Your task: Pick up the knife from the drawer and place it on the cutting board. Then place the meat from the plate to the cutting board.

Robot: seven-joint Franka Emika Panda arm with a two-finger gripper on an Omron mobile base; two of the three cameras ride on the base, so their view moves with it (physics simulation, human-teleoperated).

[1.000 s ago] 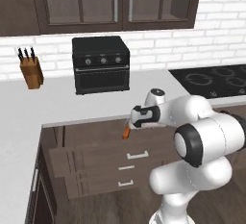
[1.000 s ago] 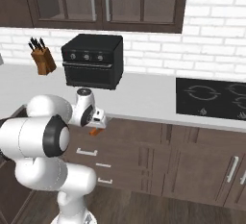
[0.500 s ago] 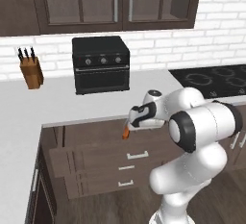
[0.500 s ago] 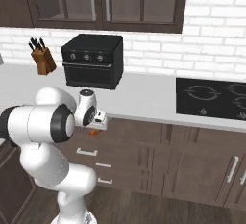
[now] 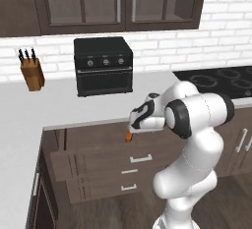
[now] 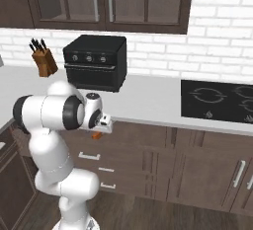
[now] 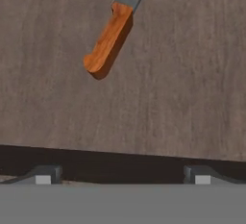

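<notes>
In the hand view the two-finger gripper (image 7: 120,175) hangs with its jaws spread wide and nothing between them, its small dark fingertips (image 7: 43,175) at the lower edge. Just beyond them lies the flat floor of the wide, shallow, dark brown wooden drawer (image 7: 182,74), pulled out from the cabinets. On that floor, apart from the fingertips, rests the small kitchen knife with an orange handle and short grey blade (image 7: 109,38), lying flat and slanted, blade pointing away. From the left base view the hand (image 5: 140,117) sits over the open drawer (image 5: 93,157), with the orange handle (image 5: 129,137) showing just beneath it. Farther back on the pale counter (image 5: 29,110) stand a black toaster oven (image 5: 102,66) and a wooden knife block (image 5: 32,73).
</notes>
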